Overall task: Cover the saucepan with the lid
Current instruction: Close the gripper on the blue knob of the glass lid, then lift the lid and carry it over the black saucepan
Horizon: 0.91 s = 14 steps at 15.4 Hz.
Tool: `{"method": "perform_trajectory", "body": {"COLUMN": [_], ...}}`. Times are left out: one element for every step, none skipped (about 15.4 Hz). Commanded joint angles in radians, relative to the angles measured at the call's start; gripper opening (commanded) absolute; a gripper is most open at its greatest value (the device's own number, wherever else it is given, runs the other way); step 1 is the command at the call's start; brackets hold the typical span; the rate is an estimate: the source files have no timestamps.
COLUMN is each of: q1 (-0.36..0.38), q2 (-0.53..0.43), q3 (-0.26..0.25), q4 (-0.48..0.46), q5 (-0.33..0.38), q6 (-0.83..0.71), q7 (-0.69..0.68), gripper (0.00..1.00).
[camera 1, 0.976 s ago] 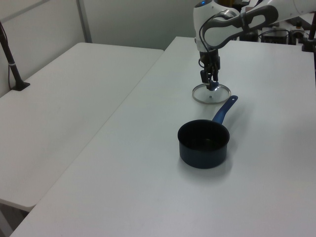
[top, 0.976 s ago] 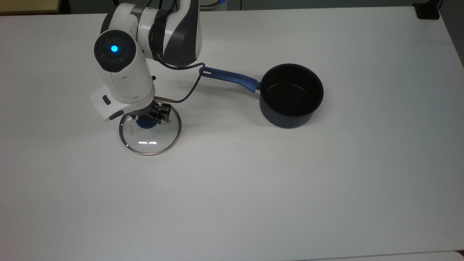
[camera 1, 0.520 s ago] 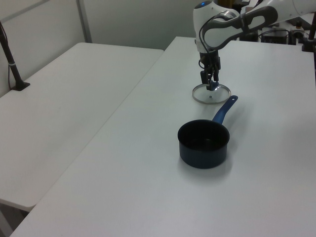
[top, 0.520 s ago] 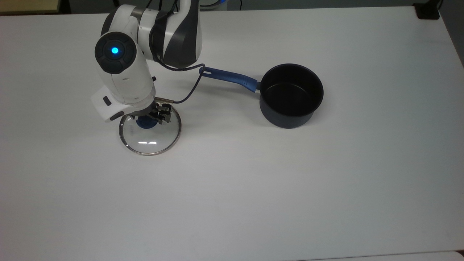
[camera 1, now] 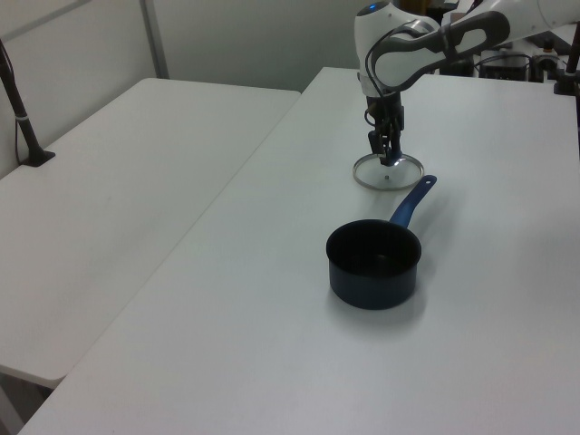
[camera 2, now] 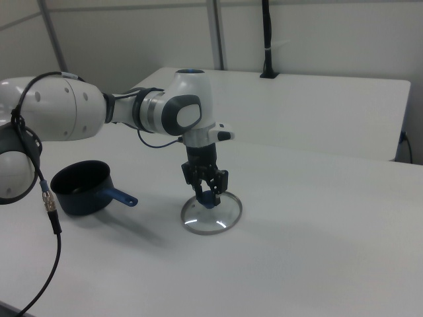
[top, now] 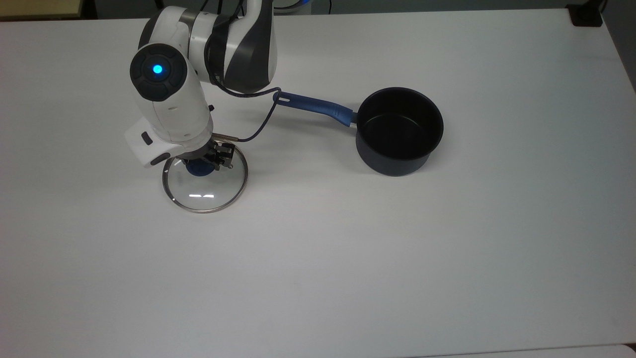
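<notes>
the saucepan sits open and empty on the white tabletop, and everything here is placed off it. in the top view the lid lies flat on the tabletop well apart from the saucepan, off to the top view's left and a little lower. nothing stands on the bare stretch between lid and saucepan. a dark cable loops from the arm across the far end of the saucepan's handle.

the gripper comes straight down over the lid's blue knob, jaws narrow and sitting at either side of the knob; whether they actually pinch it, cannot tell.

the saucepan's long axis runs along its blue handle, which points toward the top view's left and slightly up, its slotted end reaching toward the arm. in the left view the handle points away toward the lid.

beyond the saucepan's tabletop, the left view shows a second white table alongside, pale partition walls behind, and a black post standing at the far table.
</notes>
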Motion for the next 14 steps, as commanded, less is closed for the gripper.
{"method": "perform_trajectory", "body": {"q1": [0.006, 0.007, 0.007, 0.007, 0.006, 0.007, 0.01, 0.01, 0.012, 0.013, 0.024, 0.057, 0.076, 0.103], "q2": [-0.031, -0.04, -0.049, -0.061, -0.08, -0.091, -0.1, -0.106, -0.112, -0.12, -0.126, -0.131, -0.134, -0.137], "q3": [-0.004, -0.004, -0.004, -0.005, -0.004, -0.004, -0.004, -0.004, -0.001, 0.001, 0.001, 0.001, -0.001, -0.001], "q4": [-0.028, -0.024, -0.022, -0.019, 0.002, 0.022, 0.044, 0.056, 0.061, 0.077, 0.096, 0.102, 0.104, 0.123], "q5": [0.001, 0.001, 0.001, 0.005, 0.013, 0.019, 0.033, 0.051, 0.056, 0.062, 0.064, 0.061, 0.059, 0.059], "q6": [0.012, 0.001, -0.014, -0.028, -0.059, -0.109, -0.143, -0.171, -0.186, -0.189, -0.199, -0.209, -0.206, -0.206], "q7": [-0.005, -0.002, 0.002, 0.004, 0.005, 0.01, 0.022, 0.045, 0.063, 0.079, 0.096, 0.122, 0.139, 0.172], "gripper": [0.49, 0.48, 0.47, 0.46, 0.46, 0.46, 0.46, 0.46, 0.46, 0.46, 0.46, 0.46, 0.46, 0.46]}}
